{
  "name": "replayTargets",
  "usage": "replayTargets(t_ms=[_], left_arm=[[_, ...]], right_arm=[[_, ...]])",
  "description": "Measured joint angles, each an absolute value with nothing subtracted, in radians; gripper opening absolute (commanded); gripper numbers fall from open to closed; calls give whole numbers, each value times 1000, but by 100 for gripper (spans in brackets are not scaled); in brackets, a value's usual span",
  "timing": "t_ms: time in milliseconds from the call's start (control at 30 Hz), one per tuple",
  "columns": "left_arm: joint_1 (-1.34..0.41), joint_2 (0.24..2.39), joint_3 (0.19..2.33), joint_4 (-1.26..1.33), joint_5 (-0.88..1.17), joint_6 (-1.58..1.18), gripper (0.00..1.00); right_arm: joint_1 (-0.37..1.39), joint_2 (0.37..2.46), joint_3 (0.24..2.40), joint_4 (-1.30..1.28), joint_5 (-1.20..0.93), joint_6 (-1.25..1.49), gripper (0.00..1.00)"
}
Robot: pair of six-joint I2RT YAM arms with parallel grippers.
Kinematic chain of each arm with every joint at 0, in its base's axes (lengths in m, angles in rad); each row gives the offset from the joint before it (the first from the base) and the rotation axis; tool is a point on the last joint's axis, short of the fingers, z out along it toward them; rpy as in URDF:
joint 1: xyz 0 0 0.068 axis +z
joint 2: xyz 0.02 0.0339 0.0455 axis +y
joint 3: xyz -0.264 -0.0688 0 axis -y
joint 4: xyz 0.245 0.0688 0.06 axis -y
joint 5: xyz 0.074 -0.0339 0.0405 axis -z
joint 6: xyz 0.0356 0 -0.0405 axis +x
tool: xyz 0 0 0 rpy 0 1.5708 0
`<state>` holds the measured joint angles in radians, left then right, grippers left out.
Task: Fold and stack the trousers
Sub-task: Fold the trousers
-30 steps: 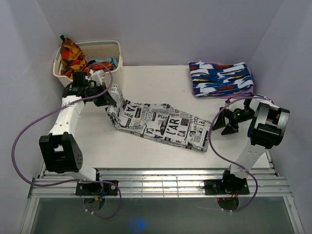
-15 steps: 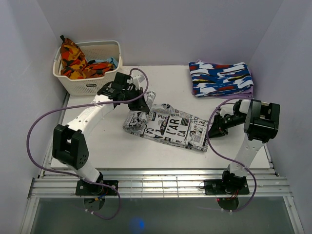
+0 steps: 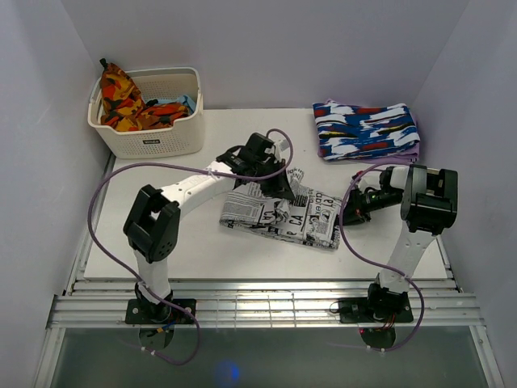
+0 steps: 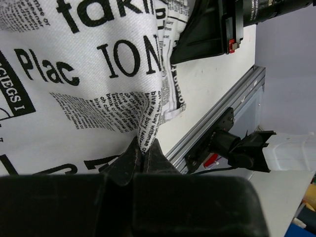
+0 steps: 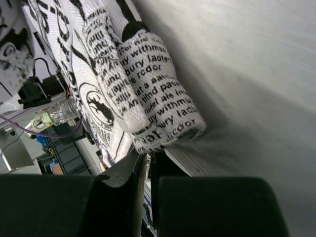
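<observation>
The trousers (image 3: 271, 217), white with black newspaper print, lie mid-table, doubled over on themselves. My left gripper (image 3: 284, 192) hovers over their middle, shut on a pinched fold of the cloth; in the left wrist view the fabric (image 4: 74, 74) hangs from the closed tips (image 4: 144, 154). My right gripper (image 3: 348, 212) sits low at the trousers' right end. In the right wrist view its jaws (image 5: 147, 160) are shut on the edge of the rolled hem (image 5: 148, 84).
A white basket (image 3: 153, 141) holding an orange-red-yellow cloth (image 3: 117, 97) stands at the back left. A folded blue-white-red garment (image 3: 367, 129) lies at the back right. A metal rail (image 3: 258, 311) runs along the front edge of the white board (image 3: 161, 242).
My left gripper carried the trousers' left end rightwards over the rest, shortening their spread. My right gripper moved in to the right hem and went from open to shut.
</observation>
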<state>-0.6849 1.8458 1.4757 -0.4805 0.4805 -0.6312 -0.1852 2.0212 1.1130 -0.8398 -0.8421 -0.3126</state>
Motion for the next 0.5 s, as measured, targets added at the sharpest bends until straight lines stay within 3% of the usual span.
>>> replayTargets(t_ms=[500], left_arm=[[-846,2058,1632,-420,427,-762,0]], right_arm=[[-136,2010,1101,-794,-868,-298,8]])
